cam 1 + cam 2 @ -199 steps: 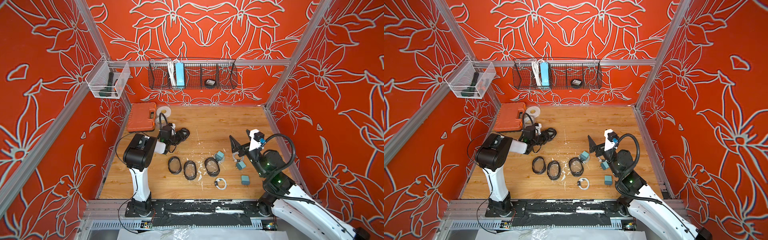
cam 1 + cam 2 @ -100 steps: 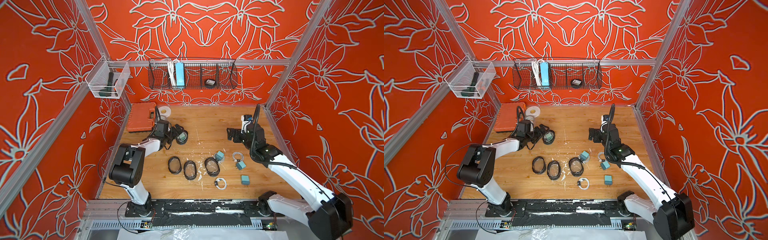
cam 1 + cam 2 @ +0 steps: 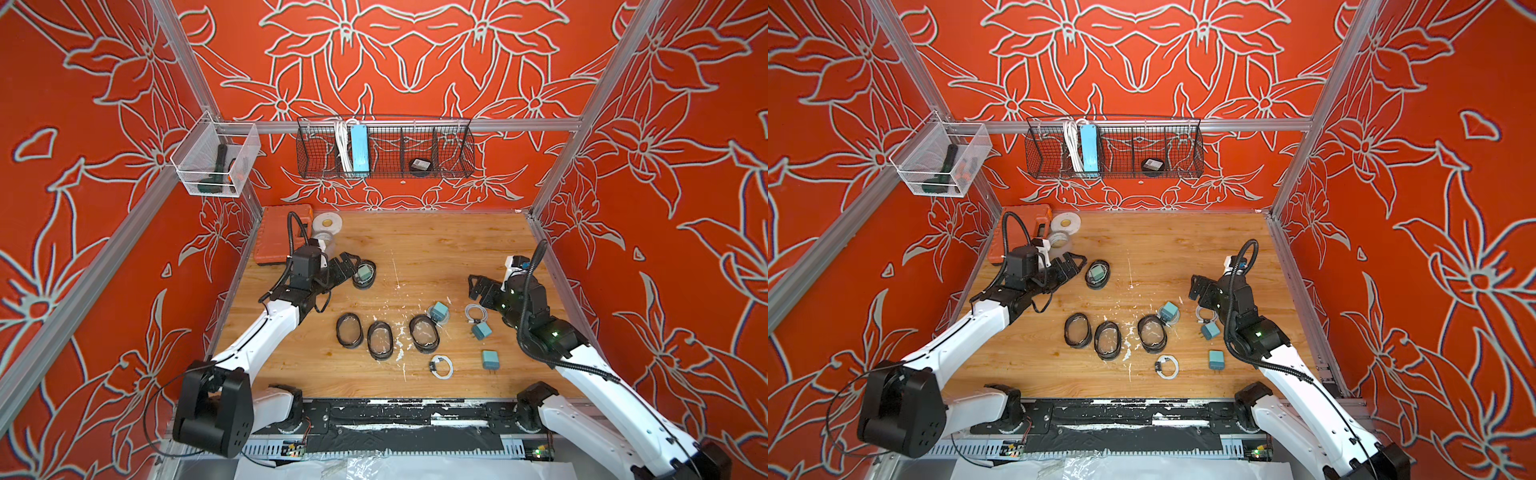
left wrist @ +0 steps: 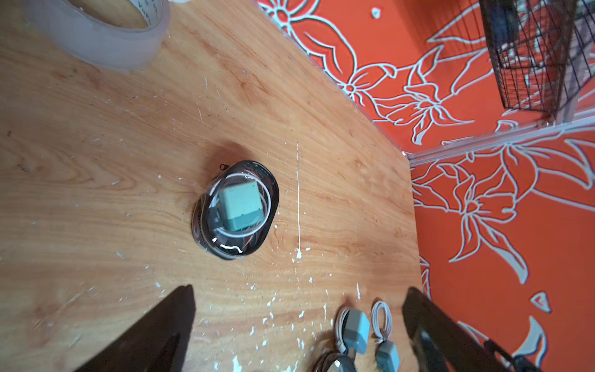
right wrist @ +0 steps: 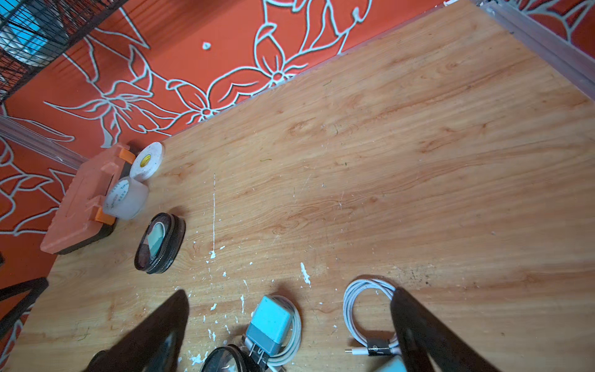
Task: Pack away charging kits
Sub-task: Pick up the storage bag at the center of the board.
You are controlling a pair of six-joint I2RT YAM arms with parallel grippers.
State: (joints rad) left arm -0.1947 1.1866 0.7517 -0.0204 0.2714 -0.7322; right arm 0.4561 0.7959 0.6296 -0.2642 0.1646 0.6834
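One charging kit, a teal adapter with a white cable, lies inside a closed clear oval case (image 3: 364,274) (image 4: 236,209) at the back left. My left gripper (image 3: 345,266) (image 4: 297,291) stands open just short of that case, holding nothing. Three loose teal adapters (image 3: 439,309) (image 3: 482,330) (image 3: 490,359) and coiled white cables (image 3: 475,313) (image 3: 442,366) lie at the right. My right gripper (image 3: 478,286) (image 5: 289,293) hangs open and empty above an adapter on its cable (image 5: 270,323) and a second cable (image 5: 363,309).
Three empty black-rimmed oval cases (image 3: 349,329) (image 3: 380,340) (image 3: 424,333) lie in a row near the front. An orange tool case (image 3: 278,235) and two tape rolls (image 3: 328,222) (image 3: 324,241) sit at the back left. A wire basket (image 3: 451,147) with a blue power strip (image 3: 359,149) hangs on the back wall.
My left gripper has opened and let go of the filled case, which now lies on the table. The right gripper swung toward the back and came down over the loose adapters again.
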